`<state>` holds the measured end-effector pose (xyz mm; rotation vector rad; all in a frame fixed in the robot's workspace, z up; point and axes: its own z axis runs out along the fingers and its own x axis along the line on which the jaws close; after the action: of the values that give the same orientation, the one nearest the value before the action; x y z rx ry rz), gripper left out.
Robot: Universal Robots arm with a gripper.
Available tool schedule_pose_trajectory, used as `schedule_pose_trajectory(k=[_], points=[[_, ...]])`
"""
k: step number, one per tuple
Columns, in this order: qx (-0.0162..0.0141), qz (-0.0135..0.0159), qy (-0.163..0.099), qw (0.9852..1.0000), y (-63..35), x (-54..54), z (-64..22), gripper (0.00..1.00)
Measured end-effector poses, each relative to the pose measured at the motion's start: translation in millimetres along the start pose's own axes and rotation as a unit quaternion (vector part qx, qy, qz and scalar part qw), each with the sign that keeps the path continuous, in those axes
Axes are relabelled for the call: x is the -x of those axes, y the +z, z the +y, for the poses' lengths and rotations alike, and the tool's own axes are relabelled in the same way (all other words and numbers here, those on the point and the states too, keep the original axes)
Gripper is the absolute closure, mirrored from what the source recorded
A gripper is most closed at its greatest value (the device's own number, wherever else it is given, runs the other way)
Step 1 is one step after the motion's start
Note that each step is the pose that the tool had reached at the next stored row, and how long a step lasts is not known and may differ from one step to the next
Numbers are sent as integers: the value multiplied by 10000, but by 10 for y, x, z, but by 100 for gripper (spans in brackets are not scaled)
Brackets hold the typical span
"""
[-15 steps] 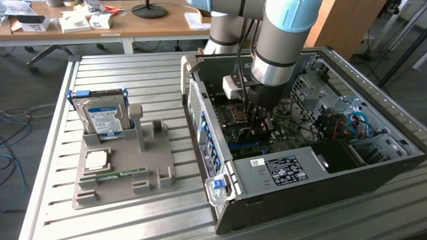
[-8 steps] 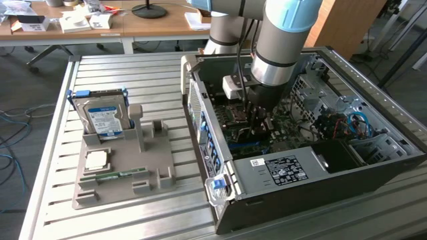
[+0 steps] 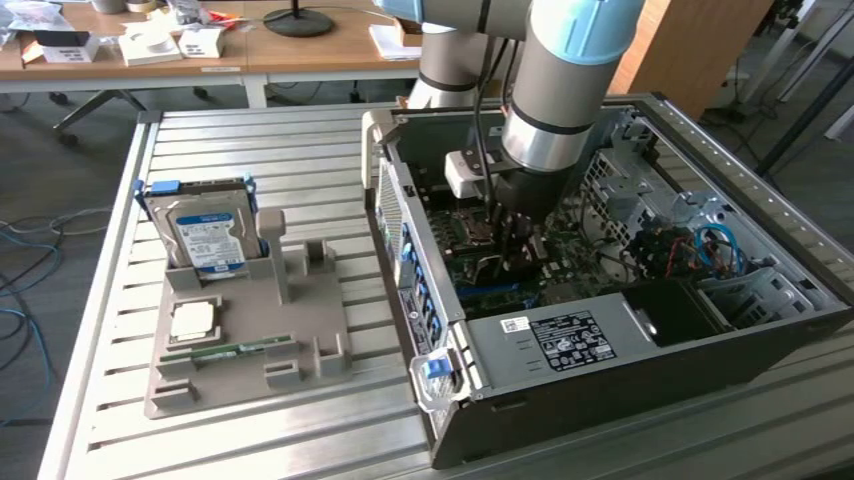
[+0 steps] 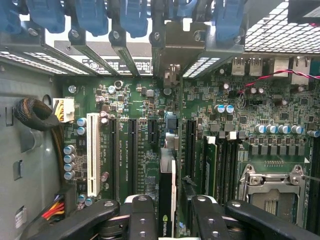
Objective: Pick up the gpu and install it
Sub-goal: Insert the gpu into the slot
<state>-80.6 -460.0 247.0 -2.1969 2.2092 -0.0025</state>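
- Arm (image 3: 567, 80) reaches down into the open computer case (image 3: 667, 400), which sits on the slatted metal surface (image 3: 240, 440) toward the exterior view's right edge.
- End effector (image 4: 167, 220) is low over the motherboard (image 4: 150, 145), near the expansion slots.
- Gpu (image 4: 166, 200) stands on edge between the two fingers (image 4: 142, 217); thin black card with a white edge strip and a small logo near the wrist camera.
- Its lower edge looks to be at a slot just beside the long black slots; can't tell whether it is fully seated.
- End effector state: fingers sit either side of the card with slim gaps showing, so spread a little rather than clamped, as far as I can judge.
- Metal bracket (image 4: 175, 55) at the rear slot openings lines up with the card, under the blue clips (image 4: 135, 20).
- Handling judgement: card is stiff, flat, light to moderate in weight; fragile on the component face and fan, and the edge contacts dislike side load.
- Best hold is across the thickness on the top edge, near the middle, clear of the fan.
- Push needs to go straight into the slot; a tilt could jam it.
- Grey holder tray (image 3: 240, 340) at the surface's left side carries a hard drive (image 3: 207, 235) upright, a small chip (image 3: 194, 320) and a memory stick (image 3: 240, 350).
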Motion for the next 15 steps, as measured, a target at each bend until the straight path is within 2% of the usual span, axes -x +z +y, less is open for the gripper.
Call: schedule_pose_trajectory(k=[4, 15], points=[[0, 1, 0, 10000, -46, 1, -1, 66], [0, 0, 0, 10000, -329, 6, -7, 66]])
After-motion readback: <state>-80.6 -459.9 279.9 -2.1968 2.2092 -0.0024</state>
